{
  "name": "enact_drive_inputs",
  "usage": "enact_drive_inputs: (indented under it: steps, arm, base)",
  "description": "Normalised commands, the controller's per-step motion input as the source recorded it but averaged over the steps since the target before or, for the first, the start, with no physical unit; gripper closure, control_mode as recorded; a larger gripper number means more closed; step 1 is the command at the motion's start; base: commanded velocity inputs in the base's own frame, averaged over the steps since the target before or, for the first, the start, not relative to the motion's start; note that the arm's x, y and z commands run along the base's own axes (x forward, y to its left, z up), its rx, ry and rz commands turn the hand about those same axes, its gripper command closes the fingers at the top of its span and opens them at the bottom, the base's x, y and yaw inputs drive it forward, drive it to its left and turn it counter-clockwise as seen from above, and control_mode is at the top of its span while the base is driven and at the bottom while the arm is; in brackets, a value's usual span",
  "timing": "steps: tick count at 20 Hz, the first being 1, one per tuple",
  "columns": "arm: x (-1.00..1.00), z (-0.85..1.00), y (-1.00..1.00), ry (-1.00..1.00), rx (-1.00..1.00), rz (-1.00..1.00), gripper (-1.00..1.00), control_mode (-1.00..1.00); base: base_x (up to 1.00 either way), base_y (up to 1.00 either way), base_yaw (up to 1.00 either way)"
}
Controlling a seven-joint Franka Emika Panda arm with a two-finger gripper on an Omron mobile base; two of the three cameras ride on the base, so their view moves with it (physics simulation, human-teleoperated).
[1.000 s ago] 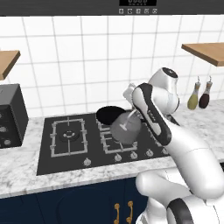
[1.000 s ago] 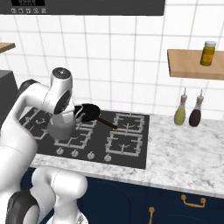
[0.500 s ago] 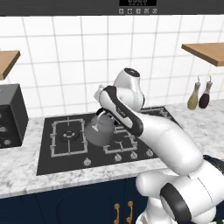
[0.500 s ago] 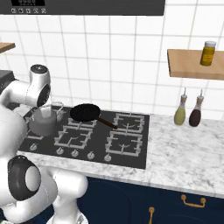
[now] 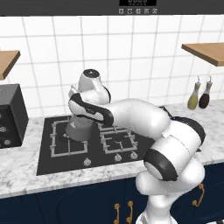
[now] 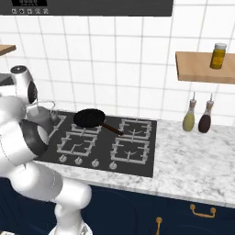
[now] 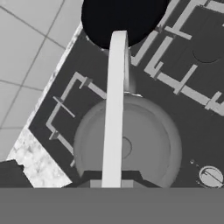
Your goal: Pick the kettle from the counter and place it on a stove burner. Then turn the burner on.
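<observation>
One kettle [image 5: 78,129]: dull grey, hanging right under the hand, over the large stove burner [image 5: 68,138] at the left of the hob; whether its base touches the grate cannot be told.
Kettle from the hand camera: rounded body [image 7: 131,144] directly below, its pale arched handle [image 7: 114,109] running straight up the middle of the view from the fingers.
Gripper [image 5: 81,113]: pointing down above the kettle, closed on the handle as far as the hand camera shows; the fingertips themselves are hidden at the bottom edge.
Arm: reaches far to the robot's left, wrist over the left part of the hob.
Frying pan [image 6: 90,118]: black, on the rear burner just beyond the hand; in the hand camera it lies past the far end of the handle [image 7: 124,17].
Knobs [image 5: 116,157]: a row along the hob's front edge, nearer the robot than the hand.
Counter [image 6: 197,160]: marbled stone, stretching well off to the hand's right.
Two bottles [image 6: 196,117]: by the wall, well apart from the hand on its right.
Black appliance [image 5: 9,116]: on the counter to the hand's left.
</observation>
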Motion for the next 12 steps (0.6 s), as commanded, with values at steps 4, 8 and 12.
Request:
enact_drive_inputs:
  steps: [4,8,12]
  arm:
    - [0.64,-0.19,0.73,0.03,-0.31,-0.15,1.00,-1.00]
    - [0.15,0.00,0.20,0.01,0.01,0.00,1.00,-1.00]
    - [0.31,0.00,0.27,0.01,0.00,0.00,1.00,-1.00]
  base:
    - [0.00,0.00,0.00]
    - [0.00,0.00,0.00]
    - [0.00,0.00,0.00]
